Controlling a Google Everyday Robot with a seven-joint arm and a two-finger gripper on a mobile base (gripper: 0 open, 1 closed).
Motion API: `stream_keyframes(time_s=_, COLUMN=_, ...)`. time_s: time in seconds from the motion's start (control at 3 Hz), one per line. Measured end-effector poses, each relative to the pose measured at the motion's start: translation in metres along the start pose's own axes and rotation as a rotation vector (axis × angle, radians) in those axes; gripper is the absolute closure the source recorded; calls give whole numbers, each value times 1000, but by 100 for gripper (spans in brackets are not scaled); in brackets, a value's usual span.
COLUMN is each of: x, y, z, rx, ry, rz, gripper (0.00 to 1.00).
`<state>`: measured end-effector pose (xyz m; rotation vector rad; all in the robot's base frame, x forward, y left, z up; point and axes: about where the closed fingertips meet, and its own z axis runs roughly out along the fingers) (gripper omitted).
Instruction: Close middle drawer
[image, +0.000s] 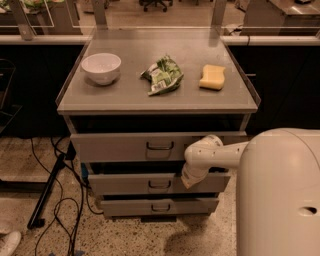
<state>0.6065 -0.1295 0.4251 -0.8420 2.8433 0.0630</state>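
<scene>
The grey metal cabinet has three drawers. The middle drawer stands pulled out a little, its flat front and small dark bar handle showing below the taller top drawer. The lowest drawer sits under it. My white arm reaches in from the right, and my gripper is at the right part of the middle drawer's front, against its upper edge.
On the cabinet top lie a white bowl, a green snack bag and a yellow sponge. Black cables and a stand leg lie on the speckled floor at the left. My white body fills the lower right.
</scene>
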Motion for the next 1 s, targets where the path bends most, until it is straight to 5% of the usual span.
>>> stream_keyframes(time_s=0.33, x=29, y=0, z=-3, rx=-43, ry=47, rz=-13, gripper=100)
stream_keyframes(time_s=0.67, x=89, y=-9, z=-17, rx=-102, ry=137, rz=-8, gripper=100)
stream_keyframes(time_s=1.0, x=96, y=-9, z=-17, rx=-110, ry=152, rz=-16, gripper=82)
